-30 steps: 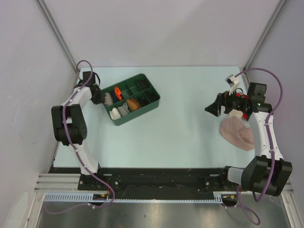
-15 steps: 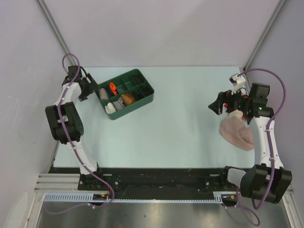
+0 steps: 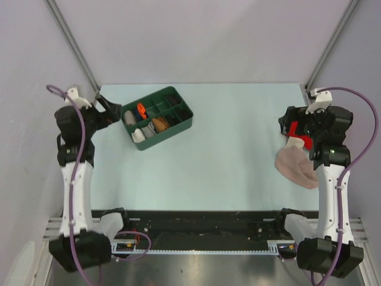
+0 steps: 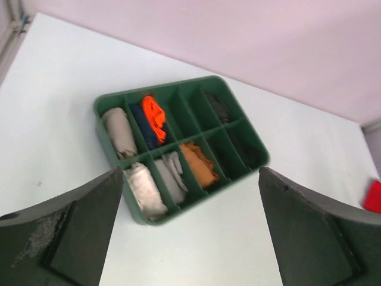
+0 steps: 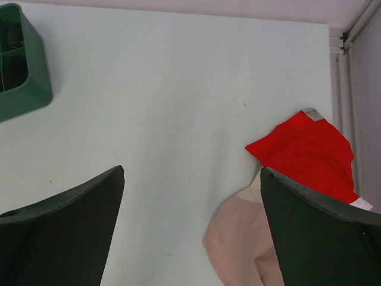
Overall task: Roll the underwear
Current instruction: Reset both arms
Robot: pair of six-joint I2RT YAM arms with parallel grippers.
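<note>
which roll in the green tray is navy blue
The underwear: navy with bright orange trim, next to the beige roll; the others are white, grey, brown and black.

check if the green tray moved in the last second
Yes: the green tray slid slightly left and toward the far edge of the table.

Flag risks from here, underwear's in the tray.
1. The underwear lies in its green tray compartment, orange fabric bunched on top; it may unroll.
2. The left gripper, jaws open, is raised well clear of the tray; a low swing could shove it.
3. The right gripper hangs above the red cloth; it could snag.
</note>
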